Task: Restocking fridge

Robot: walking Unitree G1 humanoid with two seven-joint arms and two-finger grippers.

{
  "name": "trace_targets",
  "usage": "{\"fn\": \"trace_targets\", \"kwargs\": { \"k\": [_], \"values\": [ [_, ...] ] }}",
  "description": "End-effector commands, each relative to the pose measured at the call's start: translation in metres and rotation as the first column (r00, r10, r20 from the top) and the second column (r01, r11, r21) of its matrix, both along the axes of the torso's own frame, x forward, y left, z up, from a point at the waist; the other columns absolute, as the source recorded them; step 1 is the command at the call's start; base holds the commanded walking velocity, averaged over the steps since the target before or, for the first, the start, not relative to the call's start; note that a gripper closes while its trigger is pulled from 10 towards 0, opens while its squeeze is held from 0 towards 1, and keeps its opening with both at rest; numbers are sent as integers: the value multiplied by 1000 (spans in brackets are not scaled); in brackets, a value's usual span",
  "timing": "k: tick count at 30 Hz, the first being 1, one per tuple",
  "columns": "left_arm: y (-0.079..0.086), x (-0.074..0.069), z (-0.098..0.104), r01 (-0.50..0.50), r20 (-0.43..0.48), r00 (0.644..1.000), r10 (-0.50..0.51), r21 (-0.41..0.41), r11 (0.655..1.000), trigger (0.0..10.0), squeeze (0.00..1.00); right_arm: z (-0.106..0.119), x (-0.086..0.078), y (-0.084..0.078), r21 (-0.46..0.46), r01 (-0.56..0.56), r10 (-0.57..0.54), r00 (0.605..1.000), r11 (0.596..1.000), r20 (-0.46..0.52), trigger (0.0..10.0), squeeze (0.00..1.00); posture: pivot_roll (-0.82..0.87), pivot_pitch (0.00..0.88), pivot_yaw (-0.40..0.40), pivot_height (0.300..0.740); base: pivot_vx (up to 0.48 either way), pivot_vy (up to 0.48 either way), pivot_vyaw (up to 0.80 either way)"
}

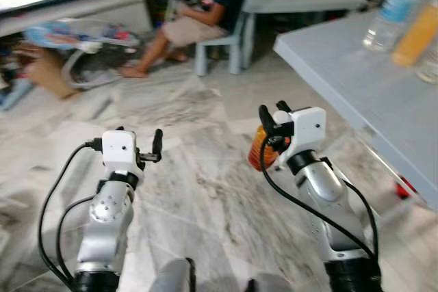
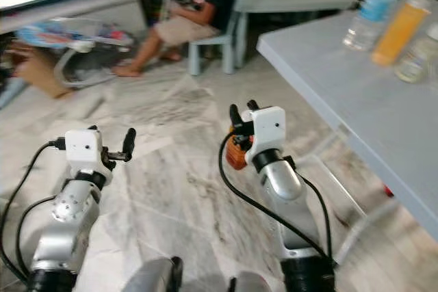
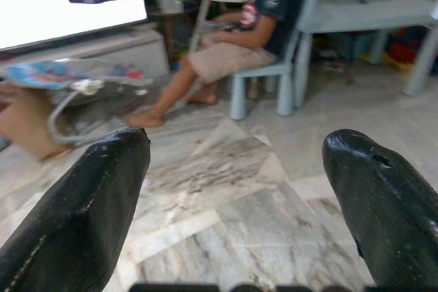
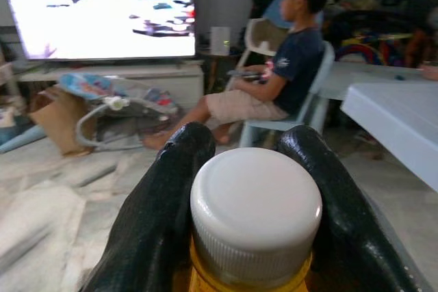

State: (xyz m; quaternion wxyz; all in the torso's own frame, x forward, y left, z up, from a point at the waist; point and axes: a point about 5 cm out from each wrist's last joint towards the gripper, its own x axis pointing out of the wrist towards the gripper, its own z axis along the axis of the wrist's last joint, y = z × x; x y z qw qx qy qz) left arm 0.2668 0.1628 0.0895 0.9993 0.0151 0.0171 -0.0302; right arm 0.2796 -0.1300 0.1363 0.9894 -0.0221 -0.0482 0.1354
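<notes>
Bottle (image 4: 254, 218) half-hidden in right end effector (image 4: 248, 189)

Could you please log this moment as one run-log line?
right gripper: shut on orange bottle | left gripper: open, empty | table: more bottles

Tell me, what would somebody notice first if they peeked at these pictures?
Probably the right gripper out in front, squeezing an orange bottle with a white cap between its black fingers. The left gripper is open and holds nothing above the marble floor. Farther back a person sits on a small blue chair, and more bottles stand on the grey table on the right.
</notes>
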Motion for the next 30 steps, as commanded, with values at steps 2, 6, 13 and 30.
{"fn": "trace_targets", "kwargs": {
  "k": [2,6,13,30],
  "values": [
    [-3,1,-2,3,-5,1000,-3,-5,1000,10000,0,3,0,-10,1,35,-35,999,999,28,10000,0,-63,0,-8,740,0,0,800],
    [-5,2,-1,1,4,1000,-1,-9,1000,10000,0,4,1,-10,5,41,-42,999,999,33,10000,0,-67,0,-6,740,0,0,800],
    [-4,8,2,4,16,1000,-4,1,1000,10000,0,6,4,-6,20,29,-30,999,999,45,10000,0,-70,0,3,740,0,0,800],
    [3,10,3,-13,40,999,12,20,1000,10000,0,10,11,4,7,-40,39,997,999,69,10000,0,-53,0,0,740,0,0,800]
  ]
}}
